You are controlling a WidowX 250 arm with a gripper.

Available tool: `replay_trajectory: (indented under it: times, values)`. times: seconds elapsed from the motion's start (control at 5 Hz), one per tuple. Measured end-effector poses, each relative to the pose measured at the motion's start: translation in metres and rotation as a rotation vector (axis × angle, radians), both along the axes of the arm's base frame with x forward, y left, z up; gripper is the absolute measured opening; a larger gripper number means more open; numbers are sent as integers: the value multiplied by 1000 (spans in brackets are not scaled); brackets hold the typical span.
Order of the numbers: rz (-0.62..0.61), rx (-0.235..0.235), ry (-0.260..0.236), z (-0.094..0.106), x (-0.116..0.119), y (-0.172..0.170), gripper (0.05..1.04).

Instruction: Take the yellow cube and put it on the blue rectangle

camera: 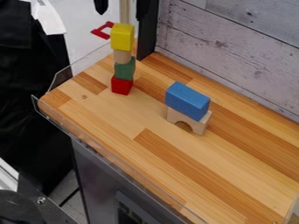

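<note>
Yellow tops the tower!

The yellow wooden cube (pixel 121 37) sits above a pale cylinder (pixel 122 56), green block (pixel 124 69) and red cube (pixel 121 85); nearby, the blue rectangular block (pixel 187 100) caps a pale wooden arch (pixel 199 125). Up top, the black gripper (pixel 121 8) hangs, tips apart!

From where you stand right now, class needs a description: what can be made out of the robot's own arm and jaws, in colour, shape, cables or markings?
Only a little: a plain black piece at the top edge, narrowing downward to a point, looks like part of the jaws. I can make out no cable or marking on it.
</note>
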State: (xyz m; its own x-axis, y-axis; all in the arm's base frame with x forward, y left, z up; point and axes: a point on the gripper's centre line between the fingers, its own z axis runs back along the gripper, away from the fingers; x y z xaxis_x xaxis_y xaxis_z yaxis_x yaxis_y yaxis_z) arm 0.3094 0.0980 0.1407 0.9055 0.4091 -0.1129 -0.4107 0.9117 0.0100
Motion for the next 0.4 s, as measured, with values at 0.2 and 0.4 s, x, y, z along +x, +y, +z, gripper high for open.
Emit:
replay_trajectory:
  times: [0.2, 0.4]
  values:
    - [0, -12, 37, -12, -2, -1, 999]
    - [21, -34, 47, -20, -6, 0, 999]
